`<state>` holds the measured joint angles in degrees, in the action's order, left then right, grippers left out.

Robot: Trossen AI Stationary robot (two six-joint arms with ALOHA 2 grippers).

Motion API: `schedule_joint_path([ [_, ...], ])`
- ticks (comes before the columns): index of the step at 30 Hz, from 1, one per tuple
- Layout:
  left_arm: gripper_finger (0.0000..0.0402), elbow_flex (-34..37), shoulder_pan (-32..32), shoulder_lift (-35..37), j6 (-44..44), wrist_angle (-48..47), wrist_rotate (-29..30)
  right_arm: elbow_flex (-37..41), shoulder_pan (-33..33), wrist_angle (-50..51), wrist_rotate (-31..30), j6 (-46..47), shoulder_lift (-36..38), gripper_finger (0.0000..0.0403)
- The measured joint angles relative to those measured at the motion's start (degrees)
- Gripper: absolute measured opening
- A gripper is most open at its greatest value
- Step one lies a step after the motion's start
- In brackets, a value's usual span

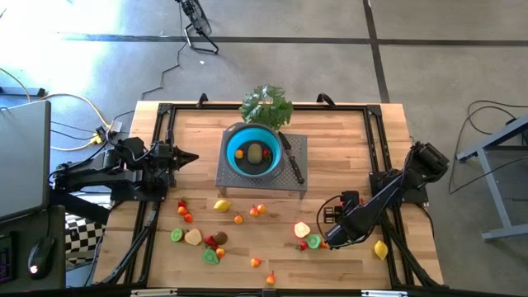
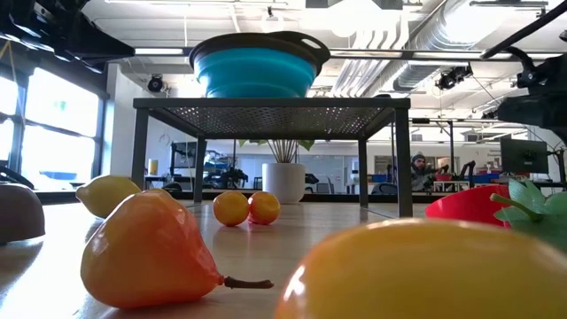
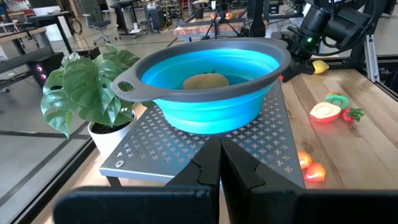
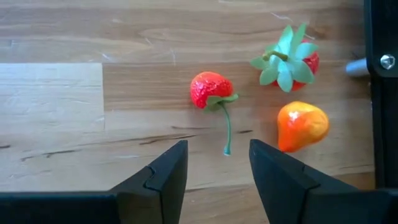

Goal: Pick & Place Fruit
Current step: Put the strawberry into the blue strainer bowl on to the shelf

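The right gripper [image 4: 217, 168] is hanging low over the wooden table [image 1: 346, 132], with its two fingers apart and nothing between them. A small red strawberry [image 4: 209, 89] with a green stem is lying just past the fingers. Beside it an orange fruit [image 4: 302, 126] and a leafy red fruit [image 4: 288, 62] are sitting close together.

The left gripper [image 3: 221, 163] is waiting at the left edge of the table, with its fingers pressed together and holding nothing.

Farther off, the blue bowl [image 1: 232, 151] is sitting on a metal stand [image 1: 297, 185]. It is already holding a few fruits [image 1: 255, 153], so the job looks started. Many more fruits [image 1: 221, 205] are lying all over the near half of the table, so I think most of the work is left.

The bowl's wall is hiding part of what is inside, so counting those fruits is hard
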<state>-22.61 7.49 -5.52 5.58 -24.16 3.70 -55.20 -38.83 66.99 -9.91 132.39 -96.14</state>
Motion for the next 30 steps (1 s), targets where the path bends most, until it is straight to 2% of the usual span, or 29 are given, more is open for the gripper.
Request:
schedule_joint_path([
  [10,0.0000,0.00,0.00,0.00,0.00,0.00,0.00,0.00,-0.18,-0.20,-0.67,-0.67,-4.55,0.0164],
  [18,0.0000,0.00,0.02,0.00,0.00,0.01,0.00,0.00,-0.15,-0.07,-0.67,-0.69,-5.44,0.0159],
  [30,0.0000,0.00,0.00,0.00,0.00,0.00,0.00,0.00,-0.15,-0.21,-0.64,-0.69,-5.46,0.0064],
])
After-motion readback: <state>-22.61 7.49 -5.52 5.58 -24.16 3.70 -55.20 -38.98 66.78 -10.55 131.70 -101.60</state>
